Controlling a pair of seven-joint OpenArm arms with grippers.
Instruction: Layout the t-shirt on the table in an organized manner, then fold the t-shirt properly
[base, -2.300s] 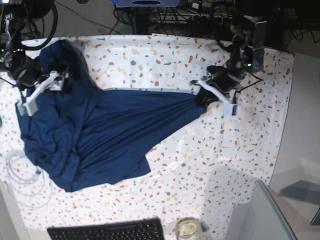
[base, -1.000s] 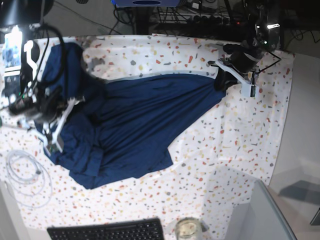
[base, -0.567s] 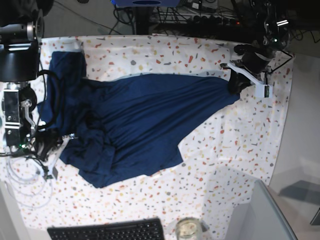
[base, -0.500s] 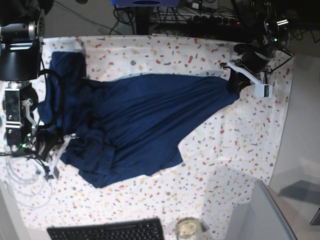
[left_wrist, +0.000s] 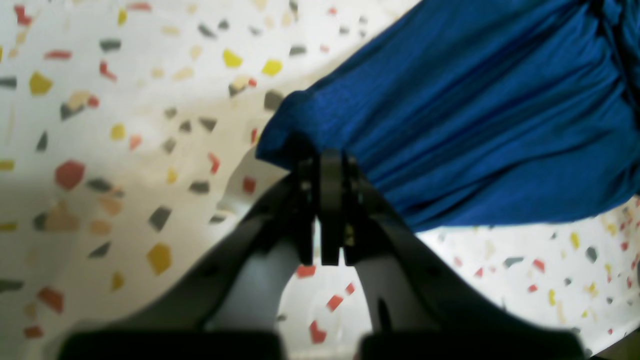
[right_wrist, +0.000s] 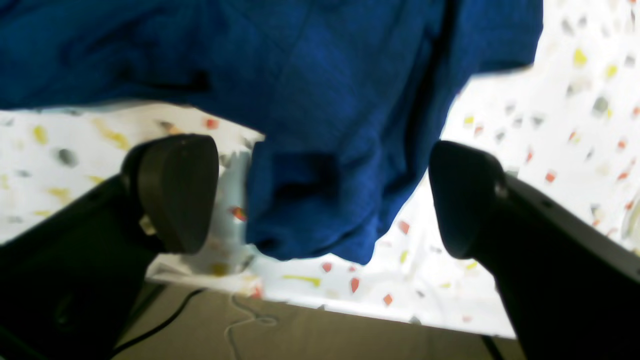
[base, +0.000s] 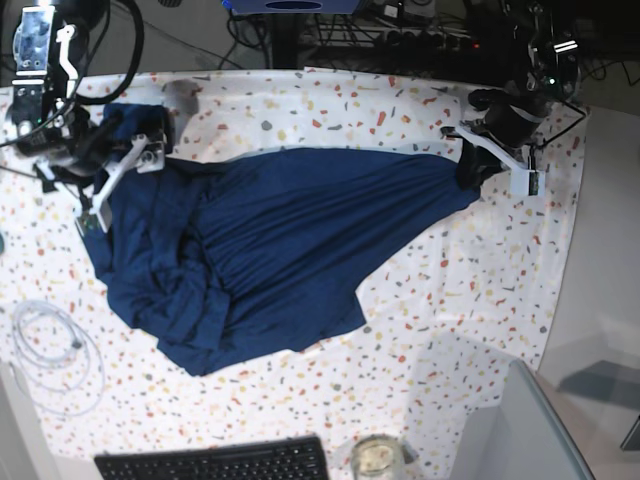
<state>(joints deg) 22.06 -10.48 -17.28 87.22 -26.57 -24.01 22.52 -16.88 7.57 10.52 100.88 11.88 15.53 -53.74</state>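
T-shirt (base: 270, 240) lies across the middle of the surface (base: 330, 105), spread but not square: one end drawn out taut toward the far corner on the left arm's side, the other bunched in heavy folds along the edge on the right arm's side. Lower hem runs ragged and diagonal toward the near edge.

Left claw (left_wrist: 322, 165) pressed together, pinching a corner of the navy cloth; the wrist view shows the fabric fanning away from the tips in tight pleats, so it is under pull there.

Right claw (right_wrist: 320, 195) spread wide, nothing pinched. A loose fold of the shirt hangs between its two pads (right_wrist: 175, 190), touching neither as far as the wrist view shows. From the base view this claw sits over the bunched end near the far corner on its own side.

Handling, by judgement: thin soft knit, light, no stiffness. It drapes, pleats under tension, and slumps wherever it is let go. It should drag easily on the speckled cloth beneath and may pull that cloth along. Best holds look to be hem corners and shoulder seams, doubled edges that give the tips something to bite. Mid-panel pinches would only raise a tent.

Layout not yet finished; folding not begun.
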